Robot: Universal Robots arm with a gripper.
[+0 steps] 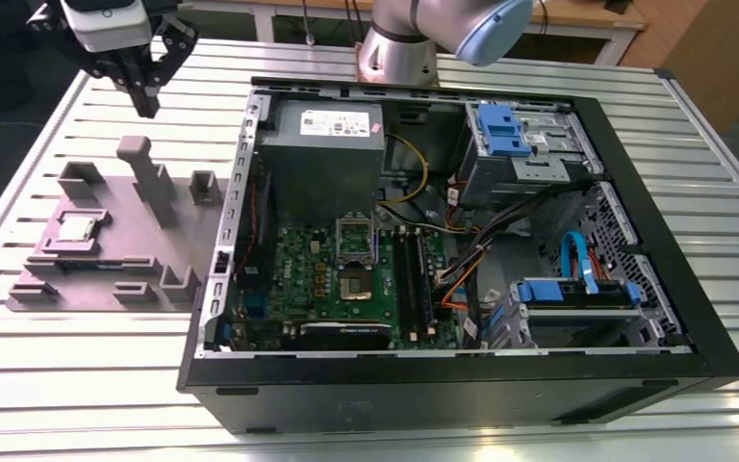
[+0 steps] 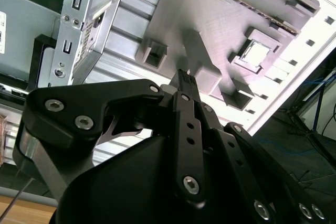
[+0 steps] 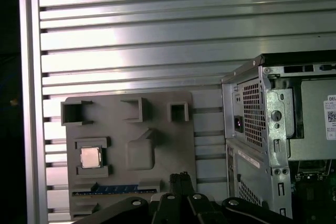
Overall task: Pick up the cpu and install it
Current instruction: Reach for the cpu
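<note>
The cpu (image 1: 78, 228) is a small silvery square lying flat in a recess of the grey fixture plate (image 1: 113, 274), on the table at the exterior view's left. It also shows in both wrist views, as the cpu (image 3: 90, 157) and the cpu (image 2: 257, 53). My gripper (image 1: 149, 104) hangs high above the table beyond the plate's far end, well clear of the chip. Its black fingers (image 3: 181, 178) are shut together with nothing between them. The shiny socket frame (image 1: 354, 252) sits on the green motherboard inside the open computer case (image 1: 652, 241).
The fixture plate carries tall grey posts (image 1: 151, 183) and a blue memory stick (image 3: 118, 188) in a slot. The case's metal wall (image 1: 232, 217) stands right beside the plate. A grey power supply box (image 1: 324, 144) and blue drive brackets (image 1: 504, 130) fill the case.
</note>
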